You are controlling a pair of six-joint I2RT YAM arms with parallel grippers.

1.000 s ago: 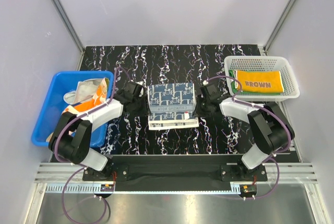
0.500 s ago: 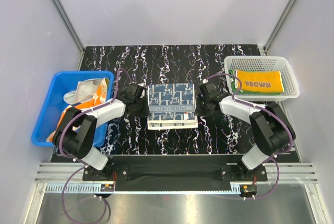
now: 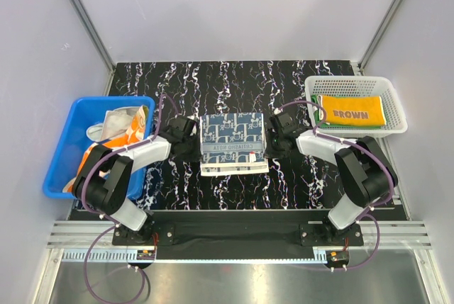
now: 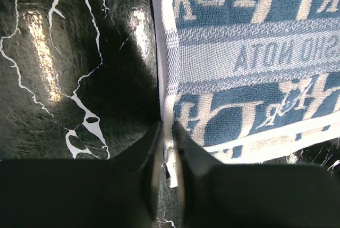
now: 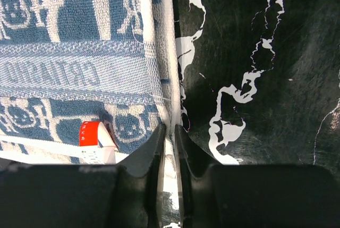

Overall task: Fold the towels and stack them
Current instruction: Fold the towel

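The white towel with navy pattern (image 3: 234,141) lies folded flat on the black marbled table, a white strip showing along its near edge. My left gripper (image 3: 194,142) is at its left edge. In the left wrist view the gripper (image 4: 167,145) is shut on the towel's white hem (image 4: 166,79). My right gripper (image 3: 272,138) is at the right edge. In the right wrist view it (image 5: 169,140) is shut on the towel's white hem (image 5: 162,52), beside a red tag (image 5: 90,133). The orange-yellow towel (image 3: 350,111) lies on a green one (image 3: 313,109) in the basket.
A blue bin (image 3: 62,149) at the left holds crumpled cloths, one cream with orange (image 3: 126,130). The white mesh basket (image 3: 355,86) stands at the right rear. Grey walls close in on three sides. The black marbled table (image 3: 234,81) stretches behind the towel.
Both grippers have shifted only slightly at the towel's side edges. The towel lies almost as before.
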